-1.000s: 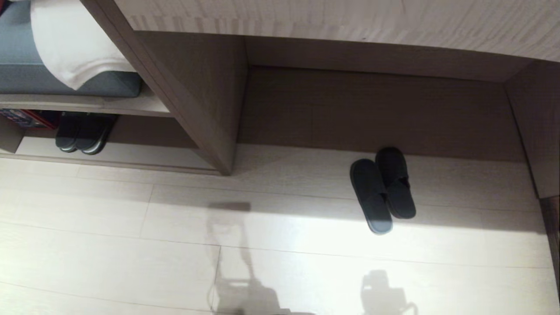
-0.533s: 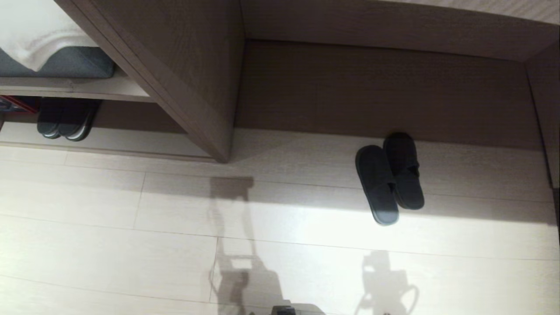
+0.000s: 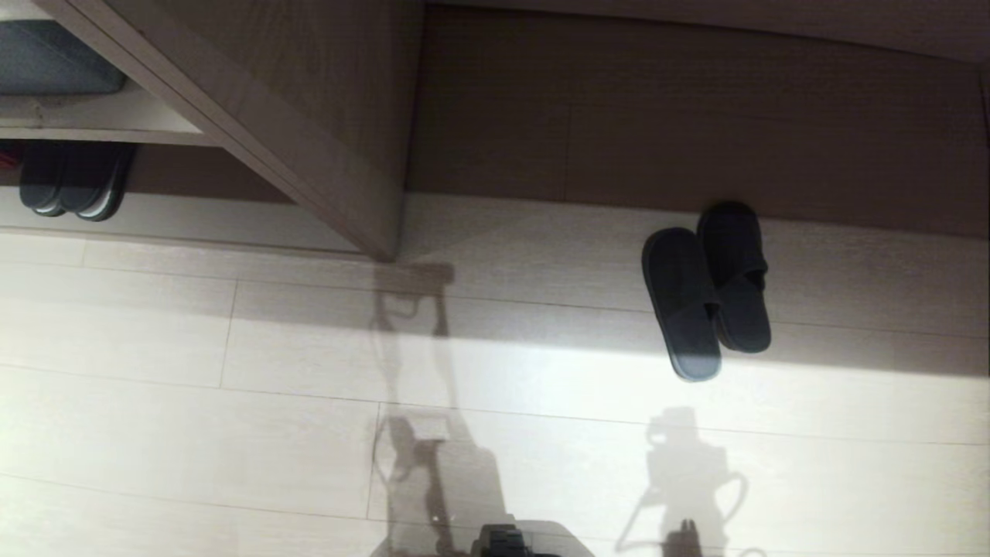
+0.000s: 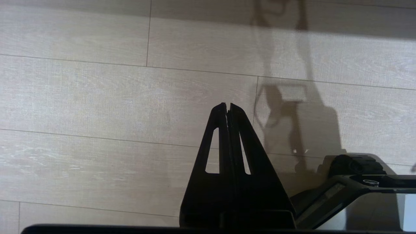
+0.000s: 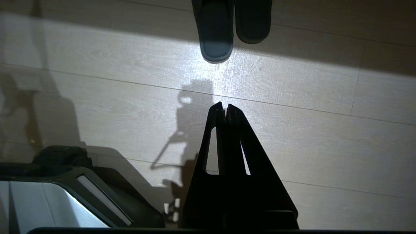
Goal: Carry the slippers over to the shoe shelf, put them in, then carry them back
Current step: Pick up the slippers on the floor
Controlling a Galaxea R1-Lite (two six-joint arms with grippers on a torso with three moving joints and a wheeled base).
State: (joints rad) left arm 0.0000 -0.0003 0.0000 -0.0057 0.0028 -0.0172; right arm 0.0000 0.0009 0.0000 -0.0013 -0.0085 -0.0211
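Observation:
The slippers (image 3: 704,294), a dark pair of open-toe slides, lie side by side on the pale floor at the right, toes toward the brown back panel. Their heel ends also show in the right wrist view, slippers (image 5: 216,29), some way ahead of my right gripper (image 5: 224,104), which hangs shut and empty over the floor. My left gripper (image 4: 228,104) is likewise shut and empty above bare planks. Neither gripper appears in the head view. The shoe shelf (image 3: 193,220) is at the far left, beyond a slanting divider panel (image 3: 309,147).
A second pair of dark shoes with pale sole rims (image 3: 69,182) sits inside the shelf's left cubby. A grey cushion (image 3: 54,62) rests on the board above. Part of my base (image 3: 503,541) shows at the lower edge, with arm shadows across the floor.
The whole head view has shifted: the camera has tipped downward, so shelf and slippers sit higher in the picture and more floor shows. The slippers themselves have not moved.

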